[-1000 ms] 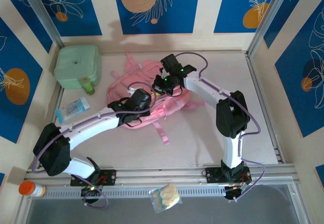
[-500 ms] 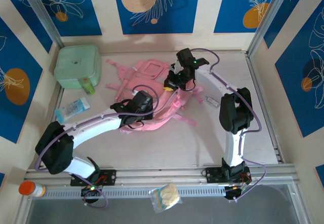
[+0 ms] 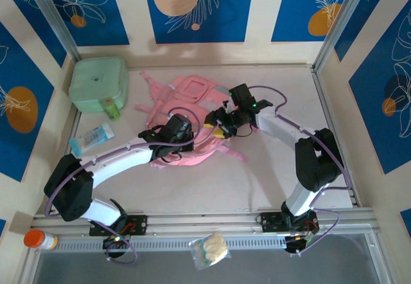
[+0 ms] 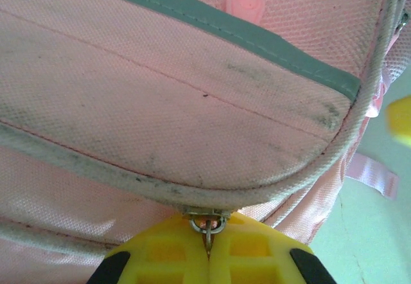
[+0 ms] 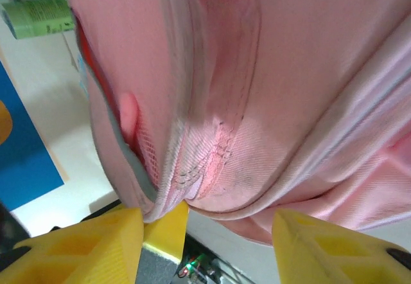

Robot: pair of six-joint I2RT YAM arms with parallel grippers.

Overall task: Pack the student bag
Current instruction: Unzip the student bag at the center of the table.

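Note:
The student bag (image 3: 190,95) is a large pink backpack lying crumpled in the middle of the table, straps spread toward the back. My left gripper (image 3: 190,135) is at its near edge, its yellow jaws pressed together on the metal zipper pull (image 4: 209,225) under the bag's grey piped seam (image 4: 192,191). My right gripper (image 3: 220,128) is at the bag's right side. In the right wrist view it (image 5: 205,218) stands open, with pink fabric (image 5: 257,72) hanging down between the yellow fingers (image 5: 302,239) and one fingertip against a fold.
A mint-green square case (image 3: 97,81) sits at the back left with a green bottle (image 3: 112,109) beside it. A blue packet (image 3: 92,137) lies near the left wall. An orange-capped bottle (image 3: 37,239) and a snack bag (image 3: 209,250) rest by the front rail.
My right gripper has come down and to the right from the bag's top and opened, and is now closing on the fabric. The bag has shifted and spread out. The left gripper stays shut.

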